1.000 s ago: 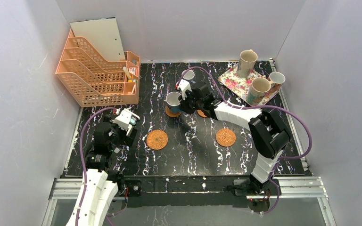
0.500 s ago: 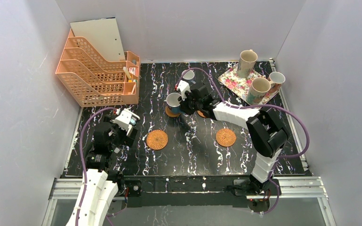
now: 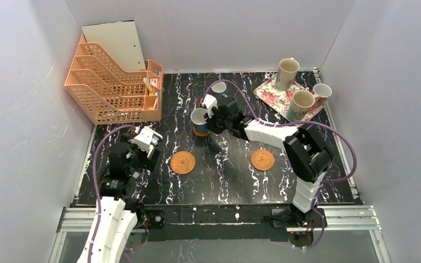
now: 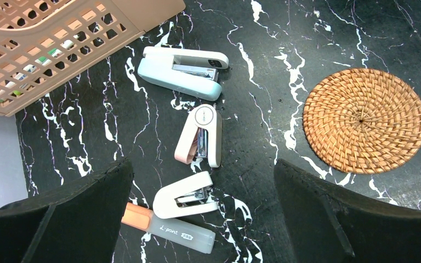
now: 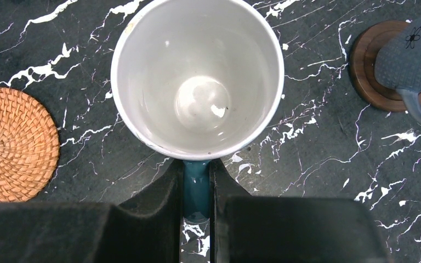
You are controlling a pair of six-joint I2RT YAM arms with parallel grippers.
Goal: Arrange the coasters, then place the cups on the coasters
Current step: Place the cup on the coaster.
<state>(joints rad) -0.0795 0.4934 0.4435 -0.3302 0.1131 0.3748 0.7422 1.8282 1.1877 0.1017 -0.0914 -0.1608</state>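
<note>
Nearest, at the left, the left gripper (image 4: pixel 202 175) has its jaws wide apart with nothing between them. It is above three staplers (image 4: pixel 200 137) and an orange-capped marker (image 4: pixel 170 233). Farther in, the left wicker coaster (image 3: pixel 182 162) and the right wicker coaster (image 3: pixel 262 159) lie flat and bare.

Beyond them, mid-table, the right gripper (image 5: pixel 196 183) is pinched tight on the handle of a blue mug (image 5: pixel 197 76), which is upright with an empty white inside. The mug is over a brown coaster (image 3: pixel 200 132); whether it rests on it cannot be told. Just beyond, a second blue mug (image 5: pixel 411 55) stands on a dark wood coaster (image 5: pixel 364 71).

At the far right, a floral tray (image 3: pixel 271 90) carries two beige mugs (image 3: pixel 288 71), with a small orange-brown mug (image 3: pixel 322 92) at its right edge. At the far left, an orange file rack (image 3: pixel 112 82) holds pens in its side pocket.

Compared with a second ago, the held mug and its gripper sit slightly farther left. The left arm has not moved.
</note>
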